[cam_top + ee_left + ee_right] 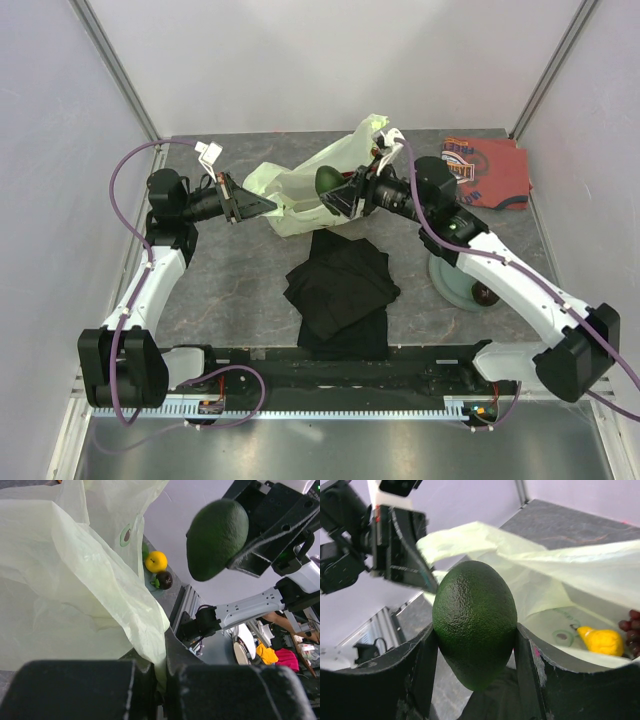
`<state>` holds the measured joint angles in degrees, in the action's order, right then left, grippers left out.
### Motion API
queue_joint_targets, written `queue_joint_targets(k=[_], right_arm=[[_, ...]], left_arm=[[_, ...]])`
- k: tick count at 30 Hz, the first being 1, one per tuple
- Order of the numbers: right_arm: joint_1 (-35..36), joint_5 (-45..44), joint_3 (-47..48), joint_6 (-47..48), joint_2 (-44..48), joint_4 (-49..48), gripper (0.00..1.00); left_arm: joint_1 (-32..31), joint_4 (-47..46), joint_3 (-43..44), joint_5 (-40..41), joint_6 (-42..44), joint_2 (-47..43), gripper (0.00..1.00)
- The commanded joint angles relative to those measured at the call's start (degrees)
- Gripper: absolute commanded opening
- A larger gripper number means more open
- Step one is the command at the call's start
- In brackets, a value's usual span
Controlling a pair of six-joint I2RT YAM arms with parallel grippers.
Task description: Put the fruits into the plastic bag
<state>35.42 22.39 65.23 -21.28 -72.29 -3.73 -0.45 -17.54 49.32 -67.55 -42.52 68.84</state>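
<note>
The pale yellow-green plastic bag (295,190) lies at the table's back middle with its mouth open upward. My left gripper (262,205) is shut on the bag's edge (150,625), which is pinched between its fingers (167,652). My right gripper (338,192) is shut on a dark green avocado-like fruit (475,622) and holds it at the bag's mouth; the fruit also shows in the left wrist view (217,537). A yellow fruit (602,641) and dark red grapes (632,627) lie inside the bag. A round yellow fruit (156,561) and a dark maroon one (164,580) sit beyond the bag.
A folded black cloth (340,295) lies in front of the bag. A red-orange patterned cloth (490,172) lies at the back right. A grey-green plate (455,285) with a dark fruit (487,295) sits partly under the right arm.
</note>
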Motion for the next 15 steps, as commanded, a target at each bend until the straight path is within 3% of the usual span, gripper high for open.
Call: queue_joint_targets(k=[1, 15], right_arm=[[0.44, -4.46, 6.39, 3.34, -3.02, -0.66, 0.11], [6.5, -15.7, 9.92, 16.53, -16.38, -2.08, 0.09]], left_arm=[[0.01, -0.13, 1.48, 0.66, 2.36, -0.02, 0.02], [0.1, 0.05, 1.48, 0.66, 2.44, 0.16, 0.02]])
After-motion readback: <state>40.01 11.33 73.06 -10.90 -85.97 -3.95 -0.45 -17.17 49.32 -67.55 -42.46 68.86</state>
